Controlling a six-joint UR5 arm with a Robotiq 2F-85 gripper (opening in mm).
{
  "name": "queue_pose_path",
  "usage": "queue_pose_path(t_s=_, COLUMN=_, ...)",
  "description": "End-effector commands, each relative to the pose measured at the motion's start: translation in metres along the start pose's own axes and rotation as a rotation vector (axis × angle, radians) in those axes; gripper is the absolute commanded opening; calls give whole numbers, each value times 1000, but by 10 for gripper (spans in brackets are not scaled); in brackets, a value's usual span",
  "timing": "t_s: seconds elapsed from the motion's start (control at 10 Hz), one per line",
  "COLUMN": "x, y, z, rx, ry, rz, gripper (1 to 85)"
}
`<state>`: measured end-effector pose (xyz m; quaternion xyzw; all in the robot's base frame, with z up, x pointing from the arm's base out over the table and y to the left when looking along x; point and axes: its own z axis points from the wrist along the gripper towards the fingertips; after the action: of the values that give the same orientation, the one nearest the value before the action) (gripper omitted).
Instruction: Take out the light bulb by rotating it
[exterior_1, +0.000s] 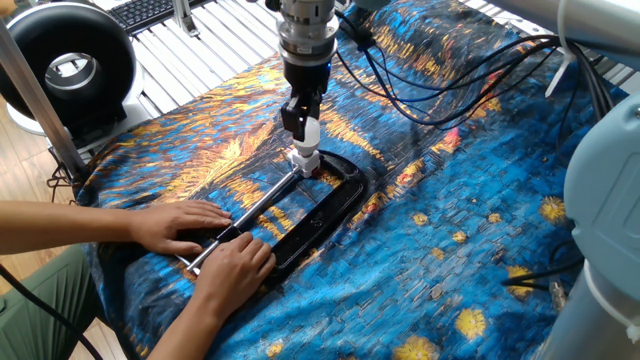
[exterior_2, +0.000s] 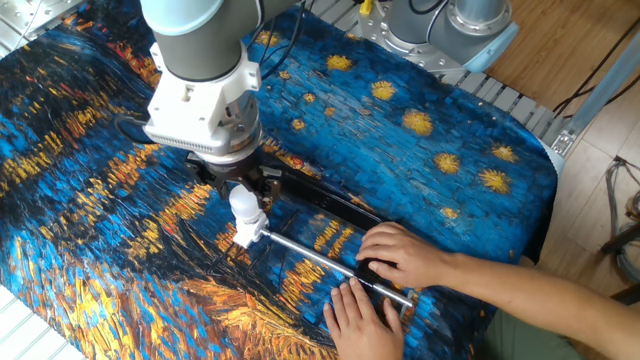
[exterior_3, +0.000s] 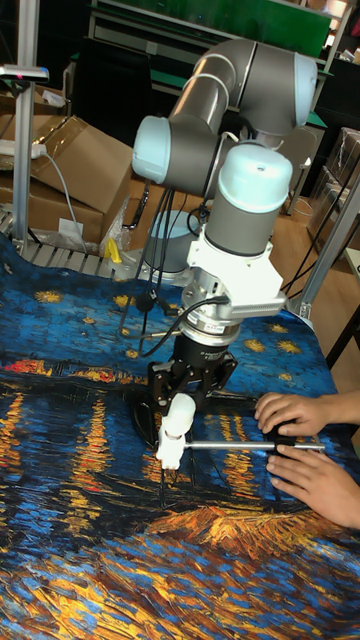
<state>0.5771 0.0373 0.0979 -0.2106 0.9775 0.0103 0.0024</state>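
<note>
Bulb (exterior_2: 243, 204) clamped in your end effector (exterior_2: 245, 203), mid-unscrew from socket (exterior_2: 243, 237); you'll likely need more turns, then lift.
</note>
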Motion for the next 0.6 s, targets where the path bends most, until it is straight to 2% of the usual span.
queue_pose_path(t_s=0.0, x=-1, y=5, z=2, rx=-26, ry=-4, rz=23, gripper=550)
queue_pose_path(t_s=0.2, x=0, y=11, z=3, rx=-52, ry=2, rz=41, gripper=533)
queue_pose_path(t_s=0.5, x=1, y=11, z=4, rx=-54, ry=4, rz=38, gripper=493)
